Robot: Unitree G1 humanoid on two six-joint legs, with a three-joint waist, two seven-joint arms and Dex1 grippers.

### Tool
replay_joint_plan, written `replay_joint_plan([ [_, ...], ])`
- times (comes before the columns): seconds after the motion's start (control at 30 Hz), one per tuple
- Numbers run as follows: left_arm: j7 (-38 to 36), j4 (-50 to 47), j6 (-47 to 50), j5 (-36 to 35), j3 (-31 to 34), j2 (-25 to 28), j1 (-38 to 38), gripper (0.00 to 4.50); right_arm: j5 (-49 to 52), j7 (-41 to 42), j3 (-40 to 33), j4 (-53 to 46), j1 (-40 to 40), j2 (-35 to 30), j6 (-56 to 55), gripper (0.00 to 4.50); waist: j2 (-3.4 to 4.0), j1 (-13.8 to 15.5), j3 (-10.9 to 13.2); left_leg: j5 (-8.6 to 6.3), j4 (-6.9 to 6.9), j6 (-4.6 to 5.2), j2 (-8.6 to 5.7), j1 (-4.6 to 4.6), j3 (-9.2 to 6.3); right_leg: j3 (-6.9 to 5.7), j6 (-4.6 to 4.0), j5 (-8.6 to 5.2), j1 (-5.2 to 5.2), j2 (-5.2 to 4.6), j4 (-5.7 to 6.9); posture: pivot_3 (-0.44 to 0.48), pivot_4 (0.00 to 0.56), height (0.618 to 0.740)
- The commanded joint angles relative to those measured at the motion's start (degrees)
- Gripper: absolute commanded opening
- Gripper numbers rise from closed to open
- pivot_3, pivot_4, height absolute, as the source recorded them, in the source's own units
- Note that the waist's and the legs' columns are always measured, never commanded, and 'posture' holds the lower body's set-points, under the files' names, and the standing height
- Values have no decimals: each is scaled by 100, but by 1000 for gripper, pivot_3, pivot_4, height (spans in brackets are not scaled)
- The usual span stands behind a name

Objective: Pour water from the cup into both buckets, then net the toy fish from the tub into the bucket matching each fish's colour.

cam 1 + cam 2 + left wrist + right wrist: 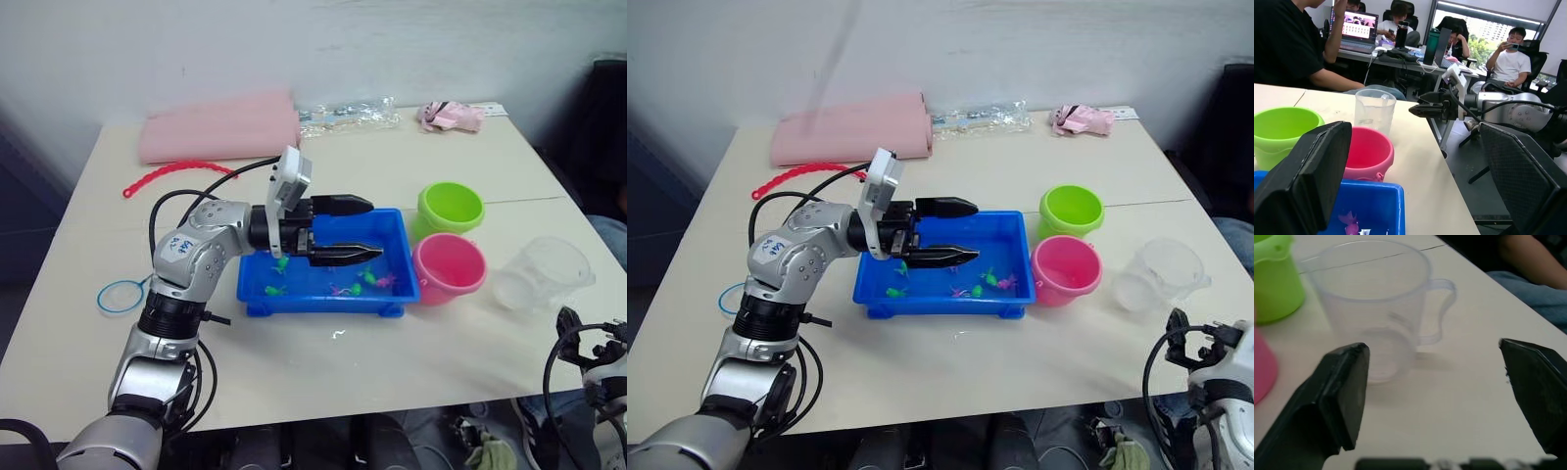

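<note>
My left gripper (pixel 375 228) hovers open over the blue tub (pixel 323 305), one finger above the other, nothing between them. Several tiny fish lie in the tub, among them a pink one (pixel 384 282) and a green one (pixel 280 264). Right of the tub stand the lime green bucket (pixel 451 208) and, nearer me, the pink bucket (pixel 449 266). The clear cup (pixel 544 272) stands upright to their right. My right gripper (pixel 1435 367) is open, low at the table's right edge, facing the cup (pixel 1376 308) without touching it. The net (pixel 122 296) lies flat at the table's left.
A red beaded chain (pixel 176 174) and a folded pink cloth (pixel 220 127) lie at the back left. A clear plastic bag (pixel 348 117) and a small pink item (pixel 451 116) lie along the back edge. People sit at desks (pixel 1400 29) beyond the table's right side.
</note>
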Motion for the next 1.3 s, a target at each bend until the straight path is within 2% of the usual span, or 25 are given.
replay_joint_plan([
  [0.03, 11, -316, -56, 18, 122, 229, 262, 4500, 686, 965, -333, -953, 321, -783, 207, 4467, -12, -23, 2, 0, -3, -1, 1, 0, 0, -1, 0, 0, 0, 3, -2, 0, 150, 738],
  [0.13, 66, -562, 21, -47, 347, 592, 683, 4500, 1804, 1618, -541, -1157, 98, -1819, 762, 4467, -31, -76, 9, -4, 3, 4, 2, 6, 5, 5, 1, 1, 5, 4, -1, 0, 150, 738],
  [0.2, 69, -914, 301, -255, 652, 1017, 1168, 4500, 2661, 2040, -367, -987, -577, -2738, 1217, 4467, -36, -200, 12, -6, 9, 7, 17, 11, 6, 10, 0, 1, 6, 4, 3, 0, 150, 738],
  [0.27, 130, -1230, 423, -301, 944, 1422, 1695, 4500, 3159, 2305, 164, -690, -1445, -3389, 1490, 4467, -45, -198, 17, -9, 10, 14, 36, 21, -2, 12, -3, 0, 17, -2, 4, 0, 150, 738],
  [0.33, 225, -1393, 454, -307, 1154, 1646, 2041, 4500, 3380, 2409, 625, -468, -2078, -3683, 1643, 4467, -56, -191, 21, -11, 10, 8, 44, 21, -14, 14, -15, -6, 24, 1, 0, 0, 150, 738],
  [0.4, 335, -1442, 441, -274, 1441, 1855, 2410, 4500, 3422, 2566, 1244, -277, -2776, -3788, 1712, 4467, -62, -89, 22, -15, 10, 2, 45, 9, -34, 10, -24, -12, 24, -2, -7, 0, 150, 738],
  [0.47, 472, -1417, 374, -107, 2063, 2200, 3102, 4500, 3284, 2902, 2231, -2, -3826, -3677, 1770, 4467, -66, -69, 24, -18, 12, 2, 44, -9, -28, 13, -24, -12, 11, -3, -9, 0, 150, 738],
  [0.6, 512, -1175, 33, 131, 2758, 2605, 3992, 4500, 2906, 3321, 3215, 363, -4860, -3415, 1789, 4467, -86, -134, 29, -25, 13, 4, 48, -13, -8, 3, -23, -11, -6, -5, -10, 0, 150, 738],
  [0.63, 440, -1046, -97, 250, 3125, 2748, 4393, 4500, 2724, 3456, 3496, 500, -5137, -3277, 1717, 4467, -86, -127, 29, -25, 13, 3, 48, -16, -9, -1, -23, -11, -7, -7, -10, 0, 150, 738],
  [0.73, 219, -676, -394, 438, 3994, 3041, 5257, 4500, 2448, 3668, 3887, 863, -5602, -2922, 1622, 4467, -88, -170, 28, -30, 13, 4, 47, -16, 8, -13, -22, -11, -21, -12, -6, 0, 150, 738],
  [0.87, -186, 163, -917, 873, 5053, 3425, 6311, 4500, 1951, 4204, 4248, 1226, -5756, -2716, 1301, 4467, -97, -200, 24, -35, 12, -3, 49, -25, 15, -16, -23, -11, -43, -17, -3, 0, 150, 738],
  [0.97, -318, 735, -1293, 1023, 5146, 3608, 6458, 4500, 1749, 4349, 4337, 1299, -5820, -2586, 1192, 4467, -96, -184, 24, -38, 8, -6, 52, -26, 26, -15, -27, -14, -57, -16, 1, 0, 150, 738],
  [1.07, -405, 1413, -1701, 1285, 4821, 3831, 6254, 4500, 1664, 4382, 4324, 1253, -5827, -2471, 1195, 4467, -96, -190, 23, -38, 7, -7, 50, -26, 28, -14, -29, -15, -66, -26, 8, 0, 150, 738],
  [1.2, -498, 2255, -2007, 1552, 3969, 4172, 5219, 4500, 1616, 4343, 4263, 1089, -5739, -2390, 1248, 4467, -101, -177, 21, -44, 1, -15, 52, -25, 31, -14, -31, -15, -71, -54, 12, 0, 150, 738],
  [1.3, -656, 3068, -2206, 1938, 2975, 4326, 3864, 4500, 1588, 4246, 4169, 896, -5583, -2395, 1272, 4467, -105, -172, 18, -44, 0, -16, 45, -29, 33, -23, -34, -16, -76, -39, 28, 0, 150, 738],
])
